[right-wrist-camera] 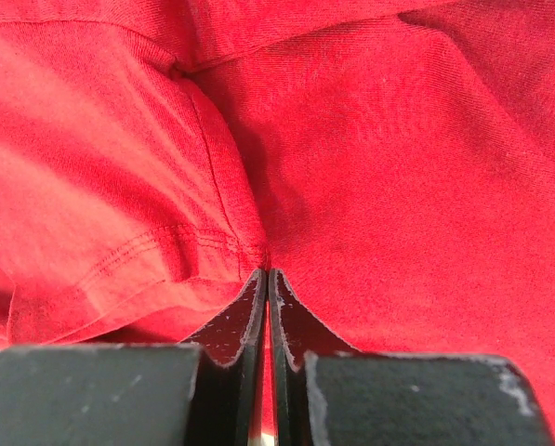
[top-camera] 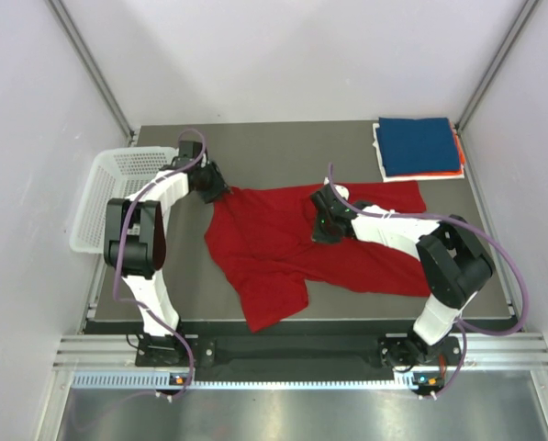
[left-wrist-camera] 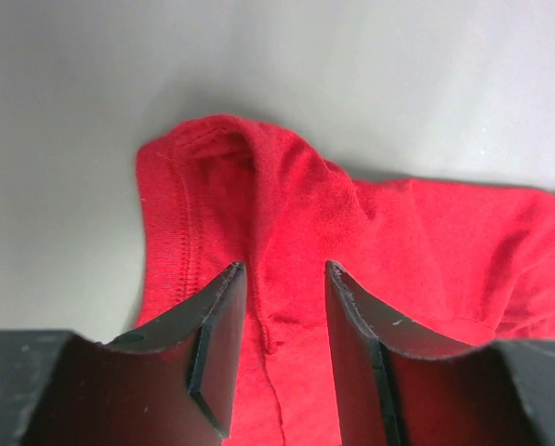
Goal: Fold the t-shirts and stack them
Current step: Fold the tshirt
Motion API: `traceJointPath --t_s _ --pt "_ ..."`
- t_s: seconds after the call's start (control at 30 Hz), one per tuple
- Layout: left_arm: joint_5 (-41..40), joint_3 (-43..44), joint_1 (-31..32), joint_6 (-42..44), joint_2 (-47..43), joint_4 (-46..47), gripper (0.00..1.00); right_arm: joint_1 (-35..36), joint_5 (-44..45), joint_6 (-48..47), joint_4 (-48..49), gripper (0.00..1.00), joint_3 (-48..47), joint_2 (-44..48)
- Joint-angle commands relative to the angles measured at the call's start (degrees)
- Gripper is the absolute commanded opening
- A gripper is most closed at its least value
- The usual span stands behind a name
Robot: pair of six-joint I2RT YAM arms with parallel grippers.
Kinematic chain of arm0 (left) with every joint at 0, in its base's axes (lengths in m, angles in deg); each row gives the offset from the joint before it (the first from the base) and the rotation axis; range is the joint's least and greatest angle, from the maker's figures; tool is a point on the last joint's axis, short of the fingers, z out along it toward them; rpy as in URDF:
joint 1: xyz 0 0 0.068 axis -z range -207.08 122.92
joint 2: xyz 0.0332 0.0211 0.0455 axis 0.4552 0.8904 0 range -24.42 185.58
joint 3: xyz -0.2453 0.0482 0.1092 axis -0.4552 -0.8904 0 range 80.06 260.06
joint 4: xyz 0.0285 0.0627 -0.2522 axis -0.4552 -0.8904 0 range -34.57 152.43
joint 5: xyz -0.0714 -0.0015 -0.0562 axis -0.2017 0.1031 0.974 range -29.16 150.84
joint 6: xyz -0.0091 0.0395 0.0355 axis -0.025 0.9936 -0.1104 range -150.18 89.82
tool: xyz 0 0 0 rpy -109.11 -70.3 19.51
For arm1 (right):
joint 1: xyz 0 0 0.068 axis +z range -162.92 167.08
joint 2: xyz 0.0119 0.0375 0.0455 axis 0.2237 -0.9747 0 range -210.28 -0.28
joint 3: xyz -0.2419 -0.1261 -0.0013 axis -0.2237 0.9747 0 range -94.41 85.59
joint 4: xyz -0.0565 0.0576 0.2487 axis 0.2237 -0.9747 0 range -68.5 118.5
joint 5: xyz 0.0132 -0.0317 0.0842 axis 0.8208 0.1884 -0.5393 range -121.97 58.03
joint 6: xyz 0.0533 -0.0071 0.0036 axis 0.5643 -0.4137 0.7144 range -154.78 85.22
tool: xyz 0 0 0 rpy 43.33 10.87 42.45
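Red t-shirt (top-camera: 264, 250) within right end effector (right-wrist-camera: 266, 279)

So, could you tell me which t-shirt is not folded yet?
The red t-shirt, lying rumpled mid-table; the blue t-shirt tops a neat folded stack far right.

Your top camera overlooks the whole table (top-camera: 283, 147); both wrist cameras sit close over the same red t-shirt (top-camera: 274, 248).

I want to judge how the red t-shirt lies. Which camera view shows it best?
The top external view: the whole red t-shirt shows there, crumpled on the table. The left wrist view shows only a hemmed edge, the right wrist only folds.
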Motion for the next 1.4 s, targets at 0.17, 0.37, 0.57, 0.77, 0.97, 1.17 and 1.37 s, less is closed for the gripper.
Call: traceJointPath --t_s 0.17,0.37,0.57,0.77,0.97,1.17,1.37 --pt "1.5 -0.8 -0.2 -1.9 2.2 2.4 0.43 -0.5 -0.1 -0.8 0.4 0.01 -0.4 1.4" --pt "-1.2 -1.6 -0.2 -2.1 2.0 1.1 0.39 -0.5 -0.1 -0.9 0.7 0.02 0.0 1.9" --pt "-0.1 -3.4 -0.2 -2.7 1.7 4.8 0.32 -0.5 -0.3 -0.4 1.1 0.01 1.6 2.2" --pt "1.6 -4.6 -0.2 -3.3 2.1 6.7 0.11 -0.5 0.1 -0.3 1.2 0.02 2.3 3.3" --pt "1.3 -6.6 -0.2 -4.8 -2.7 5.2 0.00 -0.7 0.6 -0.9 -0.1 0.00 1.9 5.0" --pt "0.0 -8.9 -0.2 -6.1 -4.4 3.4 0.00 -1.0 1.1 -1.3 -0.4 0.00 2.8 5.9" --pt "-2.3 -10.0 -0.1 -5.6 -1.8 1.2 0.00 -1.0 0.9 -1.2 0.5 0.00 4.9 4.8"
